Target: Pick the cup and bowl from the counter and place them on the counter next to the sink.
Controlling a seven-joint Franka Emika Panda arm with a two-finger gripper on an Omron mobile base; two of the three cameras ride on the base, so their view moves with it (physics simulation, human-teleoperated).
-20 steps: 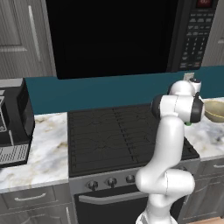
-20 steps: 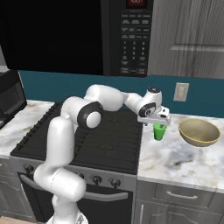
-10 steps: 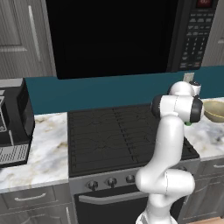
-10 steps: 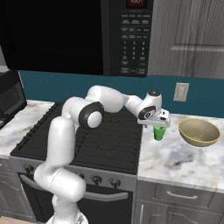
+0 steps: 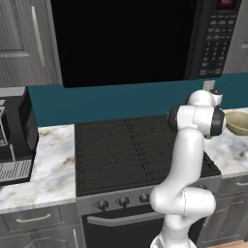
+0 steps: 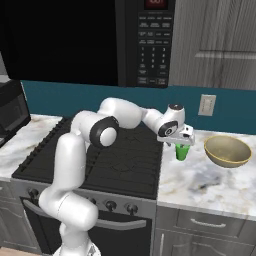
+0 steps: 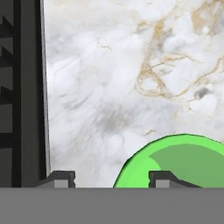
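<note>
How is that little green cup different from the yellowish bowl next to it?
The cup is bright green; the bowl is tan-yellow. The cup is narrow and far smaller; the bowl is wide and shallow. The gripper sits right over the cup; the bowl stands apart. Both rest upright on the marble counter.

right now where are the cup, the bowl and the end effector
cup [image 6: 182,152], right base view, green side wall
bowl [image 6: 228,150], right base view, tan inside
end effector [image 7: 108,179], hand view, gap between the fingertips, beside the cup's rim
</note>
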